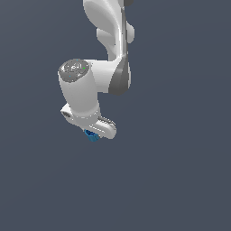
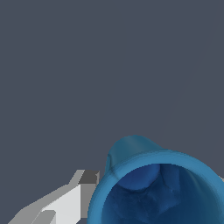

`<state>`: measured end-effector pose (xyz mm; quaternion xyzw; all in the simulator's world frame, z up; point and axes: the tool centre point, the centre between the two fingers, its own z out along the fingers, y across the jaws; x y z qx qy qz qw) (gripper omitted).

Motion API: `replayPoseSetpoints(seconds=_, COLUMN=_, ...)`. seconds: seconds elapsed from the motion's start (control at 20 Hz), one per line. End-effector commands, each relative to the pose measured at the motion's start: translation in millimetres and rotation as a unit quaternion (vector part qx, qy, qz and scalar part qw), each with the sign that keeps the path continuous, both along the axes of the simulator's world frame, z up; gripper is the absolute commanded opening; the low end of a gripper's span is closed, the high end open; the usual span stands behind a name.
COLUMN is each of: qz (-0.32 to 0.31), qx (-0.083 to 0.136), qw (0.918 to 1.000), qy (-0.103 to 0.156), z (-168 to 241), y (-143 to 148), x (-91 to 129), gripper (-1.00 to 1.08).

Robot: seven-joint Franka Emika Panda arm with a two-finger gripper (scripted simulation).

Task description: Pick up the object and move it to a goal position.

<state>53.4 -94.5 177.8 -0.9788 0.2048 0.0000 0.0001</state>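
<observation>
The object (image 2: 153, 183) is a small bright blue cup with a darker hollow centre, and it fills the lower part of the wrist view. In the exterior view the object (image 1: 92, 136) peeks out just beneath the white hand, left of centre. My gripper (image 1: 94, 133) is shut on it. One grey-white finger (image 2: 72, 197) presses against the cup's side, and a sliver of the other shows at the picture's far edge. The hand hides most of the cup in the exterior view.
The white arm (image 1: 108, 40) comes down from above in the exterior view. A plain dark grey-blue surface (image 1: 180, 158) lies all around, with no other objects or edges in view.
</observation>
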Motion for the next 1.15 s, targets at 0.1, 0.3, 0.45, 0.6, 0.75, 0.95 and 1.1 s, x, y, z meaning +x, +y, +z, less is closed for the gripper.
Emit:
replayPoseSetpoints(seconds=0.1, qz=0.0, qx=0.0, qw=1.0, qy=0.0, z=35.6, y=-20.9, x=12.1, gripper=-1.0)
replayPoseSetpoints(seconds=0.3, qz=0.0, qx=0.0, qw=1.0, qy=0.0, z=56.6, y=-33.7, x=20.3, gripper=-1.0)
replayPoseSetpoints(seconds=0.45, qz=0.0, qx=0.0, qw=1.0, qy=0.0, z=67.5, y=-40.3, x=24.8, gripper=-1.0)
replayPoseSetpoints(seconds=0.6, qz=0.0, qx=0.0, qw=1.0, qy=0.0, z=74.9, y=-44.8, x=28.1, gripper=-1.0)
replayPoseSetpoints(seconds=0.75, qz=0.0, qx=0.0, qw=1.0, qy=0.0, z=79.3, y=-47.5, x=30.1, gripper=-1.0)
replayPoseSetpoints(seconds=0.95, qz=0.0, qx=0.0, qw=1.0, qy=0.0, z=80.6, y=-48.3, x=31.2, gripper=-1.0)
replayPoseSetpoints(seconds=1.1, qz=0.0, qx=0.0, qw=1.0, qy=0.0, z=79.4, y=-47.6, x=31.0, gripper=-1.0)
